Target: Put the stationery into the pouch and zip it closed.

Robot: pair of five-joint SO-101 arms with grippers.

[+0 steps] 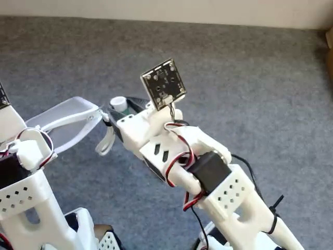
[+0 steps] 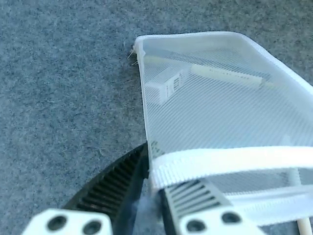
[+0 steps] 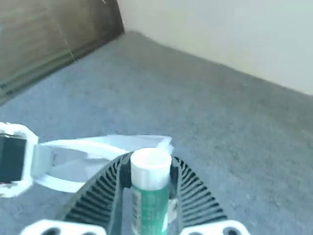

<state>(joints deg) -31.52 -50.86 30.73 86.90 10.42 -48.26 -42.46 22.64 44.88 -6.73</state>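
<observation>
Risk: a snag at the mouth
My right claw (image 3: 150, 165) pinches the white-capped green glue stick (image 3: 148, 200) near the clear mesh pouch (image 2: 210, 98), whose rim my left claw (image 2: 155, 172) pinches; misaligned, the stick could catch and drop outside.

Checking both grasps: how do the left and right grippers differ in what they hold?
The left gripper pinches a flat, see-through mesh pouch by its woven edge; the right gripper clamps a white-capped green glue stick. The pouch spreads beyond the left gripper; the glue stick lies lengthwise inside the right gripper. Both are shut.
</observation>
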